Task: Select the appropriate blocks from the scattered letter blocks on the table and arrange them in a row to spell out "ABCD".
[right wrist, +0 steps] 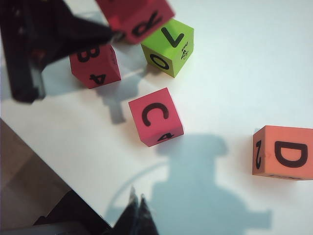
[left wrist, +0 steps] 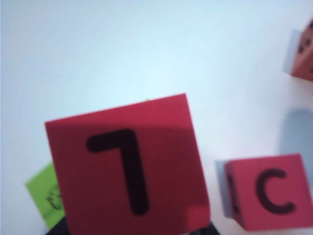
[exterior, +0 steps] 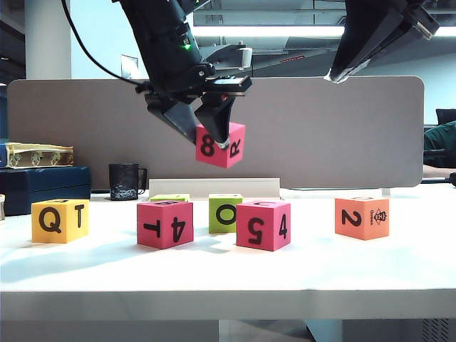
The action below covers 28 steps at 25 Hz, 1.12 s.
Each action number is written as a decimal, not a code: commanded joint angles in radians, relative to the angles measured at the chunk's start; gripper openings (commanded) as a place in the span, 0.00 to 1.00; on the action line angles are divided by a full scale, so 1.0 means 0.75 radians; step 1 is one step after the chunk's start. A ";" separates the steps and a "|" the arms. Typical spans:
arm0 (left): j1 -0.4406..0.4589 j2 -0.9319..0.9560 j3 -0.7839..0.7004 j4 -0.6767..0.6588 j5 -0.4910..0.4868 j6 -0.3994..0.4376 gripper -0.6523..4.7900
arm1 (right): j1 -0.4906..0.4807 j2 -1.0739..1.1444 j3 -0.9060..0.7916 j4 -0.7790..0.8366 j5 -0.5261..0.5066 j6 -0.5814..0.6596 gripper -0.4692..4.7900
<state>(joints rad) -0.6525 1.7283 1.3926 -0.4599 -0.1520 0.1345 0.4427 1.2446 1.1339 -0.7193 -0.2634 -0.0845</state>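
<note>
Q block (exterior: 60, 221) far left, 2 block (exterior: 362, 217) far right

Behind and below your left gripper (exterior: 206, 132) there's a grey rounded partition panel (exterior: 320, 128) across the back w/ a low white ledge (exterior: 214, 187) at its foot. Down-left of it: black mug (exterior: 124, 182), dark blue box (exterior: 43, 187) w/ a yellowish tray (exterior: 39, 154) on top. Up behind it, a bright ceiling light strip (exterior: 267, 31) and a white pillar (exterior: 47, 39) far left.
</note>
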 commanded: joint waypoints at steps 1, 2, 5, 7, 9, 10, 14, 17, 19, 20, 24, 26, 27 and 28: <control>0.057 0.007 0.005 0.161 -0.038 0.056 0.55 | 0.002 -0.004 0.007 0.016 -0.001 -0.003 0.09; 0.077 0.011 0.005 0.191 -0.038 0.056 0.55 | 0.002 -0.004 0.007 0.017 -0.001 -0.003 0.09; 0.155 0.033 0.005 0.284 -0.032 0.056 0.56 | 0.002 -0.004 0.007 0.016 -0.001 -0.003 0.09; 0.204 0.049 0.005 0.309 -0.011 0.056 0.57 | 0.002 -0.004 0.007 0.016 -0.001 -0.003 0.09; 0.249 0.062 0.005 0.313 0.037 0.055 0.58 | 0.002 -0.004 0.007 0.016 -0.001 -0.003 0.09; 0.273 0.070 0.005 0.313 0.072 0.055 0.60 | 0.002 -0.004 0.007 0.016 -0.001 -0.003 0.09; 0.333 0.090 0.005 0.318 0.148 0.055 0.76 | 0.002 -0.004 0.007 0.017 -0.001 -0.003 0.09; 0.342 0.089 0.005 0.318 0.148 0.056 0.76 | 0.002 -0.004 0.007 0.017 -0.002 -0.003 0.09; 0.342 0.087 0.005 0.316 0.148 0.056 0.76 | 0.002 -0.004 0.007 0.016 -0.001 -0.003 0.09; 0.342 0.082 0.005 0.309 0.148 0.056 0.76 | 0.002 -0.004 0.007 0.016 -0.001 -0.003 0.09; 0.343 0.056 0.006 0.258 0.131 0.056 0.76 | 0.002 -0.004 0.007 0.007 -0.001 -0.003 0.09; 0.349 0.032 0.006 0.217 0.089 0.056 0.76 | 0.002 -0.004 0.007 0.007 -0.001 -0.003 0.09; 0.363 0.005 0.006 0.171 0.043 0.055 0.76 | 0.002 -0.004 0.007 0.009 -0.001 -0.003 0.09; 0.373 -0.010 0.006 0.147 0.031 0.055 0.74 | 0.002 -0.004 0.007 0.010 -0.001 -0.003 0.09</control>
<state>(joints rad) -0.3866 1.7401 1.3930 -0.3164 -0.0998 0.1692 0.4427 1.2449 1.1339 -0.7227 -0.2623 -0.0845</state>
